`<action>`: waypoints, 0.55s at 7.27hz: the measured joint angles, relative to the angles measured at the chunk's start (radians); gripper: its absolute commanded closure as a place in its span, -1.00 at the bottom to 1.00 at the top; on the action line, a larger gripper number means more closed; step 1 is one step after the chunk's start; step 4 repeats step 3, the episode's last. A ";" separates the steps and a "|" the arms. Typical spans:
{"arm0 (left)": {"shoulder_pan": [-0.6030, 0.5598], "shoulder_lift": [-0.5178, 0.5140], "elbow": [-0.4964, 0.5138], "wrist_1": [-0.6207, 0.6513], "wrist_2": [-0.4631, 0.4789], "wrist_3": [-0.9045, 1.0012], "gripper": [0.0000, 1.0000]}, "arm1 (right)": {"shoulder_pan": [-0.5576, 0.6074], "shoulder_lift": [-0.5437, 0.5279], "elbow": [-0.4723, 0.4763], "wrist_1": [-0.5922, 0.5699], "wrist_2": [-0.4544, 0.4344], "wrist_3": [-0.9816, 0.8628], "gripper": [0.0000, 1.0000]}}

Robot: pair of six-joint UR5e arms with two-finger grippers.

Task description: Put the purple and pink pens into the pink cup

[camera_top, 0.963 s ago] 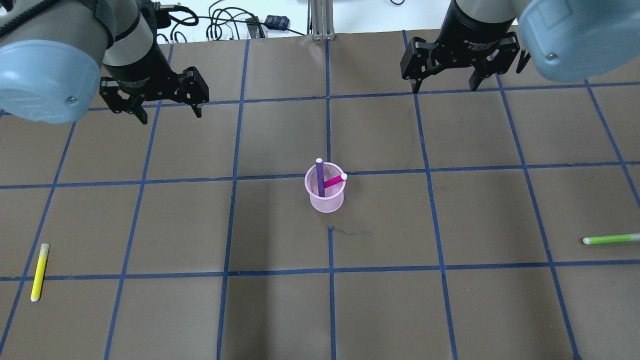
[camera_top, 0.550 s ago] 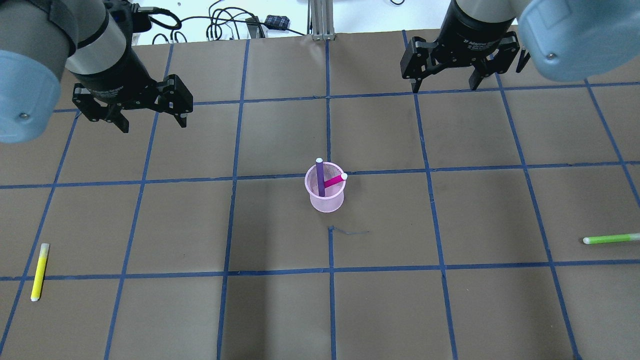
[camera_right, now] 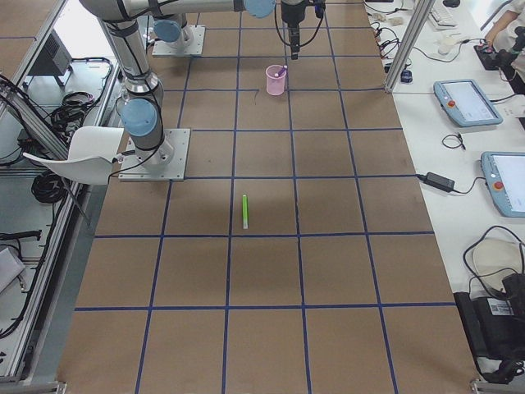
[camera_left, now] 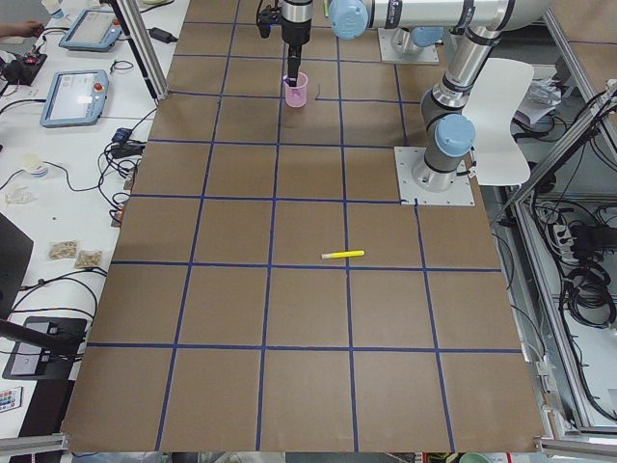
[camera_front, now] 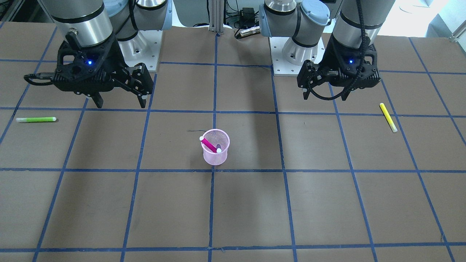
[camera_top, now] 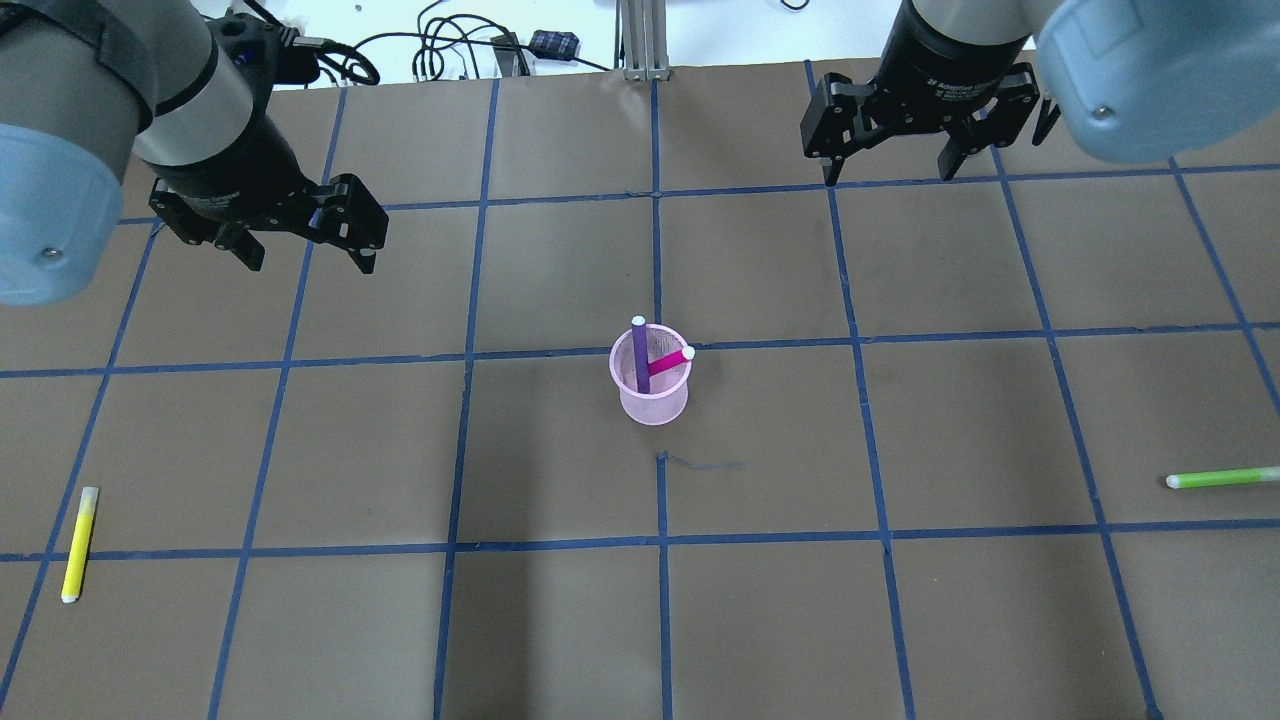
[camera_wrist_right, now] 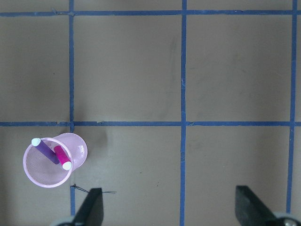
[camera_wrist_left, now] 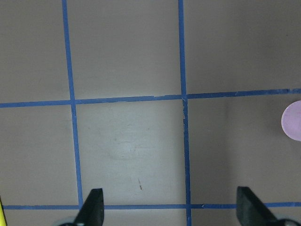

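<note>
The pink mesh cup (camera_top: 655, 408) stands upright near the table's middle, also in the front view (camera_front: 215, 157) and the right wrist view (camera_wrist_right: 79, 151). The purple pen (camera_top: 640, 355) and the pink pen (camera_top: 668, 362) both stand inside it, leaning on the rim. My left gripper (camera_top: 308, 262) is open and empty, far to the cup's left at the back. My right gripper (camera_top: 888, 180) is open and empty, behind the cup to its right. The left wrist view shows only the cup's edge (camera_wrist_left: 292, 121).
A yellow pen (camera_top: 78, 545) lies near the table's front left edge. A green pen (camera_top: 1220, 478) lies at the right edge. Cables and a metal post (camera_top: 640, 40) sit beyond the table's back edge.
My left arm has swung left and its gripper has come slightly toward the front, still open. The right arm, the cup and both pens have not moved.
</note>
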 measured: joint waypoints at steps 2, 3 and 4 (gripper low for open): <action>0.002 0.007 0.000 -0.006 -0.013 -0.013 -1.00 | 0.000 0.000 0.000 0.000 -0.001 0.000 -1.00; 0.003 0.013 0.000 -0.016 -0.009 -0.018 -1.00 | 0.000 0.000 0.000 -0.001 0.000 0.000 -1.00; 0.003 0.013 0.000 -0.016 -0.009 -0.018 -1.00 | 0.000 0.000 0.000 -0.001 0.000 0.000 -1.00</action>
